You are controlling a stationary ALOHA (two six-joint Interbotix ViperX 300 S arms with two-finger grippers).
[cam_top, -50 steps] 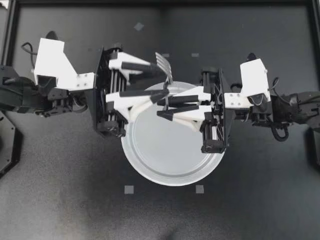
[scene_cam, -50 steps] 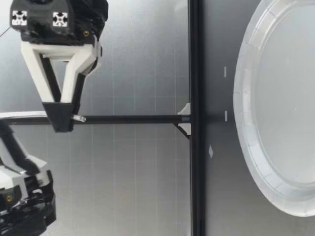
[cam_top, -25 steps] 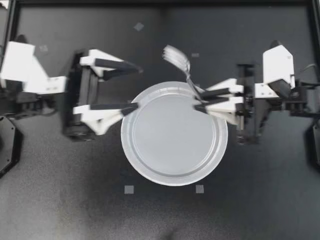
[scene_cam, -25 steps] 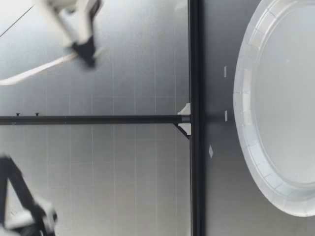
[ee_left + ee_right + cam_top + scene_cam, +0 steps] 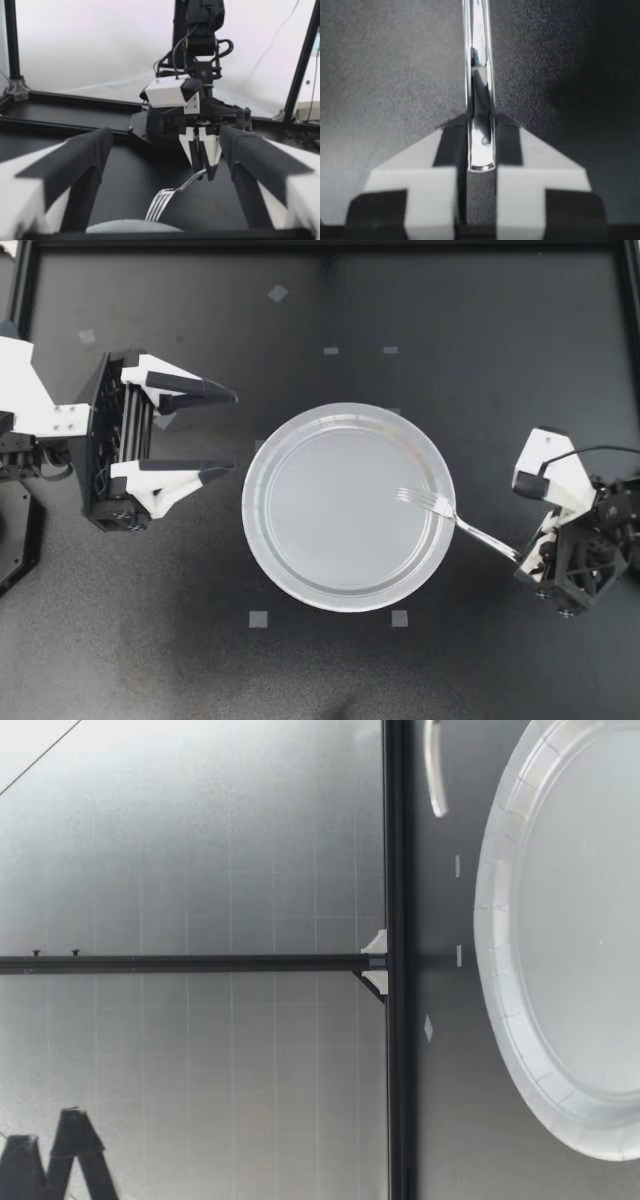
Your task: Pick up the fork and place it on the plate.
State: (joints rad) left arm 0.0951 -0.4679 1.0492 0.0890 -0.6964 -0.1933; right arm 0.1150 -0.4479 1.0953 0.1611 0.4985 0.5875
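A white paper plate (image 5: 330, 540) lies mid-table. The metal fork (image 5: 452, 519) slants over its right rim, tines above the plate's inside, handle end pinched in my right gripper (image 5: 522, 557), which is shut on it. In the right wrist view the fork handle (image 5: 479, 75) runs straight out from between the gripper's (image 5: 481, 150) closed fingers. My left gripper (image 5: 228, 432) hangs wide open and holds nothing, left of the plate. The left wrist view looks between the left gripper's (image 5: 167, 137) fingers at the fork (image 5: 165, 200) above the plate rim (image 5: 132, 228). Across the table, the plate (image 5: 560, 940) and part of the fork (image 5: 432, 770) show.
Small grey tape squares (image 5: 258, 618) (image 5: 399, 618) mark the mat in front of the plate, and more lie at the back (image 5: 277, 292). A black frame rail (image 5: 395, 1020) borders the table. The dark mat around the plate is bare.
The left gripper let go of the fork and drew back to the left, open. The right arm swung right and down with the fork, whose tines now sit over the plate's right rim.
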